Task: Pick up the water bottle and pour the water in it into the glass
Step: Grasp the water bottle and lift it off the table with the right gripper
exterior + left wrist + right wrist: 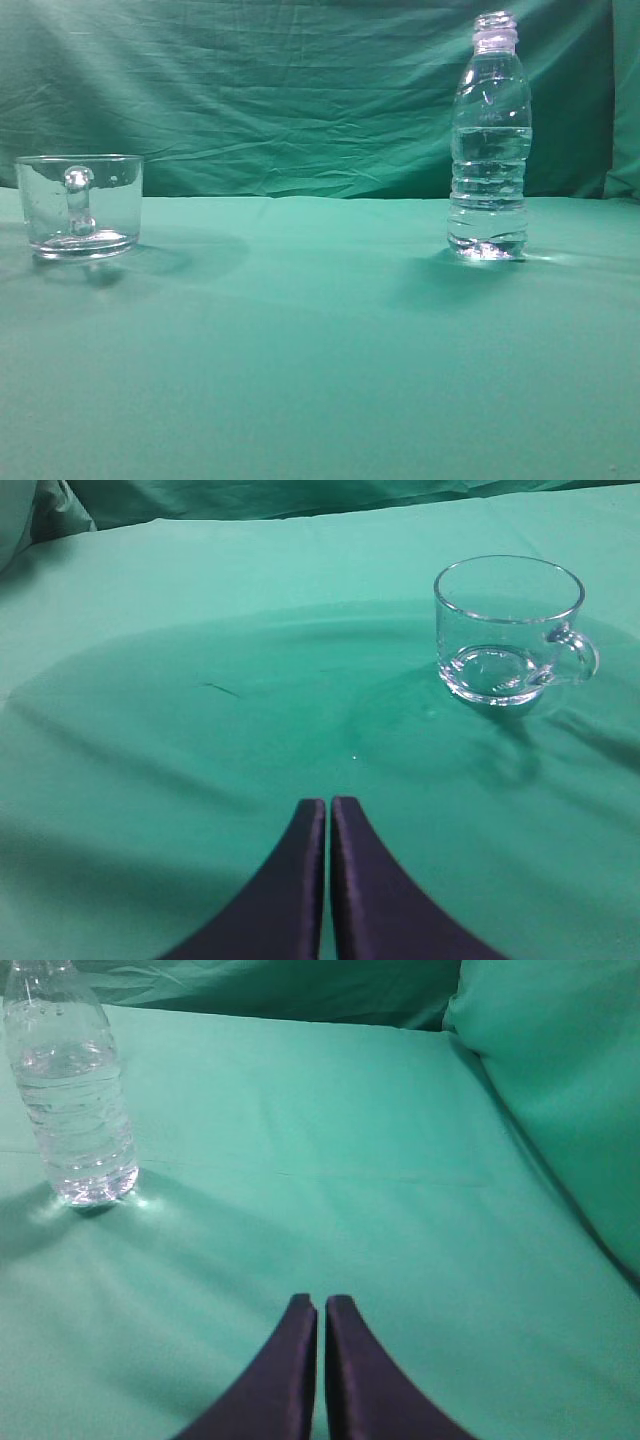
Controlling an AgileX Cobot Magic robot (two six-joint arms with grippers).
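Note:
The water bottle (pixel 489 140) stands upright on the right of the green cloth, uncapped, with clear water (pixel 489 185) filling its ribbed lower body. It also shows in the right wrist view (pixel 72 1085) at the far left. The glass (pixel 80 205), a short clear mug, stands empty at the left with its handle toward the camera; it shows in the left wrist view (pixel 508 630) at the upper right. My left gripper (pixel 328 802) is shut and empty, well short of the glass. My right gripper (pixel 320 1302) is shut and empty, to the right of the bottle. Neither gripper shows in the exterior view.
A green cloth (pixel 320 340) covers the table and hangs as a creased backdrop (pixel 280 90) behind. In the right wrist view the cloth rises as a wall (pixel 560 1090) on the right.

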